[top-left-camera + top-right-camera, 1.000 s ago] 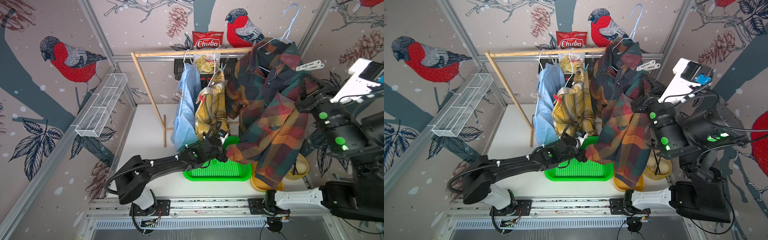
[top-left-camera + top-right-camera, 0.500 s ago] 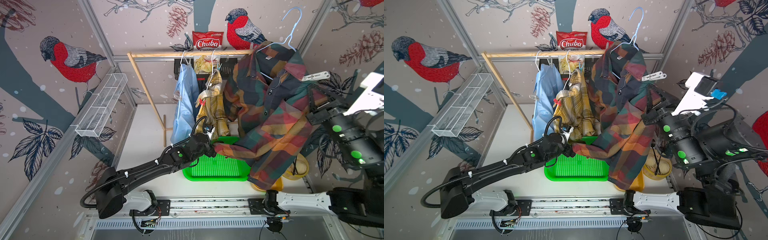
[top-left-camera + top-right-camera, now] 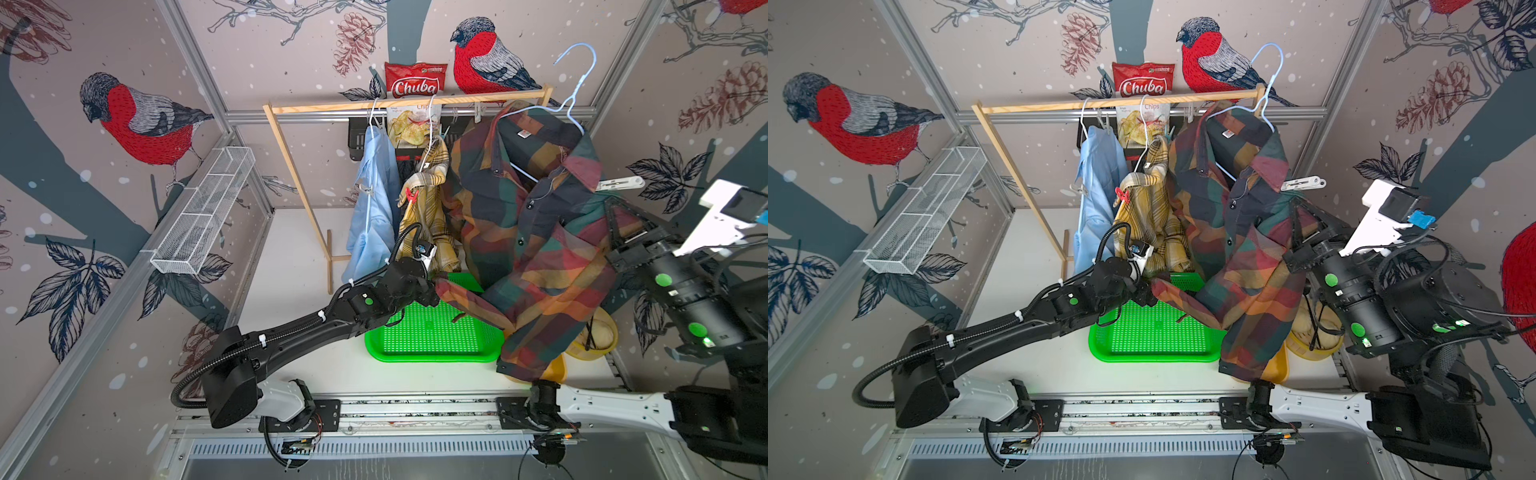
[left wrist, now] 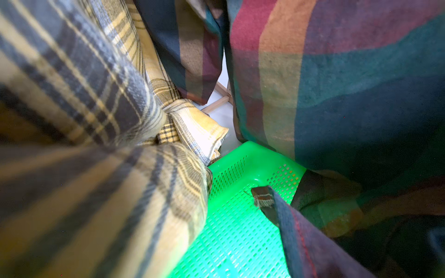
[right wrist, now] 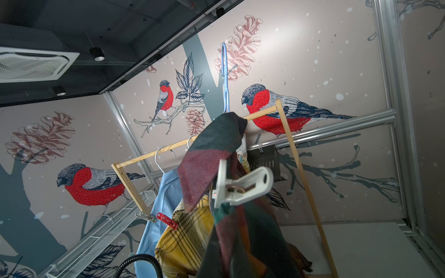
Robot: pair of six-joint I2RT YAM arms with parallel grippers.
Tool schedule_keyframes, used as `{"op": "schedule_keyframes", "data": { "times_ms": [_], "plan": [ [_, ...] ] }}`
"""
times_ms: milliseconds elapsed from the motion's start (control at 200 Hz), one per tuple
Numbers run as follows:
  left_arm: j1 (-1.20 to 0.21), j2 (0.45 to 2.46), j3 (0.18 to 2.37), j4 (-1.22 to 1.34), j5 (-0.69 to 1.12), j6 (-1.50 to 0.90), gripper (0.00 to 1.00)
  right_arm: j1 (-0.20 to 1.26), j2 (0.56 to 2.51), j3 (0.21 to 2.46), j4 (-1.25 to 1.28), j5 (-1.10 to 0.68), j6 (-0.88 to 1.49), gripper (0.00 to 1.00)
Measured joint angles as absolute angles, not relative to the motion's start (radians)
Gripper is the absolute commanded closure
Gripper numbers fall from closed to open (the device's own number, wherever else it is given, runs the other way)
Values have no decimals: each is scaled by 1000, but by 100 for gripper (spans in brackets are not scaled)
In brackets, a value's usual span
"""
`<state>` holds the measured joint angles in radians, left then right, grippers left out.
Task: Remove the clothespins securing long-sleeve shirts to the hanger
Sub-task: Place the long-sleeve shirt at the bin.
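Observation:
The dark green-and-rust plaid shirt (image 3: 536,232) (image 3: 1237,232) hangs on a light blue hanger (image 3: 577,79) (image 5: 225,79) whose hook is off the rod. My right gripper (image 3: 615,220) (image 3: 1296,232) is shut on its shoulder, just below a white clothespin (image 3: 619,183) (image 5: 240,187). My left gripper (image 3: 434,291) (image 3: 1148,295) stands open at that shirt's sleeve cuff (image 4: 262,199); cloth hides its fingers in the left wrist view. The mustard plaid shirt (image 3: 428,212) carries a red clothespin (image 3: 411,194) (image 5: 167,220). On the light blue shirt (image 3: 370,216) sits a grey clothespin (image 5: 145,216).
A green perforated tray (image 3: 432,353) lies under the sleeve, with yellow bowls (image 3: 598,336) to its right. The wooden rack (image 3: 411,99) stands at the back with a chips bag (image 3: 415,81) above it. A white wire basket (image 3: 203,212) hangs on the left wall.
My right arm has come down with the dark plaid shirt and hanger, spreading the shirt wider. My left gripper has shifted slightly left by the cuff and stays open.

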<state>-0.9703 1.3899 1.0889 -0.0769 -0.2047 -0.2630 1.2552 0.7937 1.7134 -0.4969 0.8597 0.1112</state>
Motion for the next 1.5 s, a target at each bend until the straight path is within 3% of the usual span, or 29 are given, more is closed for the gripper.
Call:
{"op": "schedule_keyframes", "data": {
  "times_ms": [660, 926, 1501],
  "plan": [
    [-889, 1459, 1250, -123, -202, -237, 13, 1253, 730, 1671, -653, 801, 229, 100],
    [-839, 1456, 1257, -132, -160, -256, 12, 1233, 717, 1739, -697, 700, 242, 100],
    [-834, 1443, 1135, -139, -71, -263, 11, 1224, 985, 2077, -619, 517, 101, 100]
  ]
}}
